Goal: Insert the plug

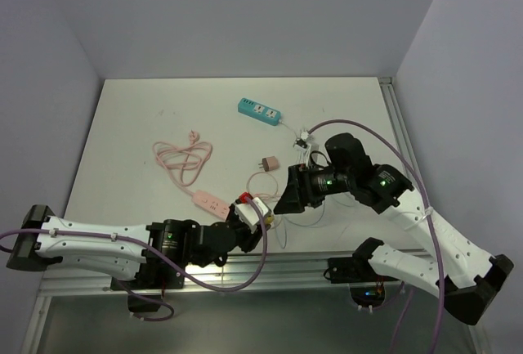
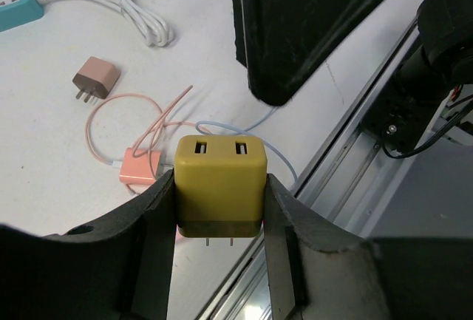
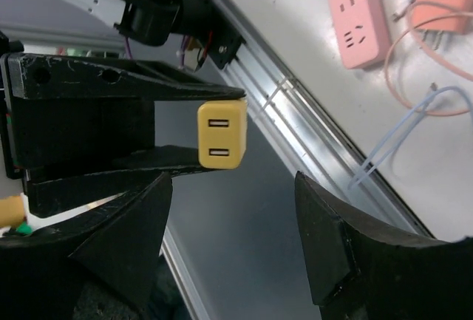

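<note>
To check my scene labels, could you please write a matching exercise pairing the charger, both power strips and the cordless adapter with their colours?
Things:
1. charger
2. far strip
3. near strip
4. cordless adapter

Colours:
A. pink
B. brown
C. yellow
D. teal

Pairs: 1-C, 2-D, 3-A, 4-B

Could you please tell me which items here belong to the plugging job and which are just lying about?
Job: yellow charger in the left fingers; probably the pink power strip.
Lying about: teal power strip, white cord, brown adapter, salmon adapter.
</note>
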Controlling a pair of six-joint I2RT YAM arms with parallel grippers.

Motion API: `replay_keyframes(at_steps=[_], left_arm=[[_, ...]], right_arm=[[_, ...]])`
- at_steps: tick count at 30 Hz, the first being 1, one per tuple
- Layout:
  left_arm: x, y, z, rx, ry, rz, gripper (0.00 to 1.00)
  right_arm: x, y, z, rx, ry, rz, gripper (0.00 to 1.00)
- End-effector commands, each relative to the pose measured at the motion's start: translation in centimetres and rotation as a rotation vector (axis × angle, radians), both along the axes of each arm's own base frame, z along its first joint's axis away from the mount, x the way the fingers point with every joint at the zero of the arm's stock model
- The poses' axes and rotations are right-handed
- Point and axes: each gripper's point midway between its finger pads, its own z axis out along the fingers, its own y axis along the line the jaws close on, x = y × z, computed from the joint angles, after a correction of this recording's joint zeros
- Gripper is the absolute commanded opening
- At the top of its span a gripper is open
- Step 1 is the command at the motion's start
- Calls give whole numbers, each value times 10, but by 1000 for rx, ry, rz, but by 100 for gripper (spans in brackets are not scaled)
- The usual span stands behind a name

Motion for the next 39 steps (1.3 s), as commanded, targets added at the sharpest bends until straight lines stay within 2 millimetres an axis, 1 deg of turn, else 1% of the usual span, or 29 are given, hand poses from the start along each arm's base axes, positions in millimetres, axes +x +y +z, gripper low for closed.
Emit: replay_keyframes(at_steps=[1, 4, 8, 11, 18, 23, 25, 27, 29, 30, 31, 32, 33, 34, 35, 36, 37, 38, 39], left_arm=[[1, -6, 12, -20, -44, -10, 0], [-2, -8, 13, -24, -46, -36, 0], [-7, -9, 15, -32, -39, -66, 0], [-10, -9, 15, -34, -31, -86, 0], [-16, -12, 17, -41, -21, -120, 0], [-15, -12, 15, -34, -20, -117, 0], [-14, -10, 14, -33, -20, -112, 0], [-13, -8, 16, -44, -19, -107, 0], [-15, -7, 16, -50, -14, -113, 0], [-15, -5, 19, -60, -11, -112, 0], [-16, -4, 17, -57, -7, -113, 0], [-15, -2, 19, -72, 11, -97, 2], [-14, 0, 19, -75, 18, -83, 7], [-12, 2, 19, -84, 31, -61, 19], [-11, 5, 18, -86, 35, -51, 27], [-10, 8, 23, -111, 44, -38, 36], [-5, 14, 23, -121, 60, 5, 49], [-5, 19, 27, -144, 68, 16, 62], [-4, 23, 28, -160, 76, 25, 65]], right_arm=[[-15, 10, 11, 38, 6, 98, 74], [-17, 16, 12, 24, -3, 112, 74], [-23, 25, 3, -8, 27, 153, 70], [-24, 28, -2, -44, 15, 157, 69], [-25, 36, -2, -57, 10, 175, 66], [-27, 43, -4, -62, 22, 187, 62], [-28, 44, -8, -75, 30, 191, 60], [-29, 46, -13, -83, 35, 196, 56], [-30, 47, -16, -88, 41, 199, 39], [-29, 48, -19, -93, 43, 196, 26], [-29, 49, -20, -97, 41, 195, 0], [-28, 49, -21, -107, 37, 189, 0], [-25, 49, -22, -116, 24, 177, 0], [-23, 49, -23, -123, 12, 169, 0], [-20, 49, -23, -130, -2, 157, 0], [-17, 48, -24, -149, -10, 141, 0], [-7, 46, -29, -184, -35, 97, 0], [-3, 45, -30, -199, -47, 81, 0], [2, 44, -31, -214, -60, 63, 0]])
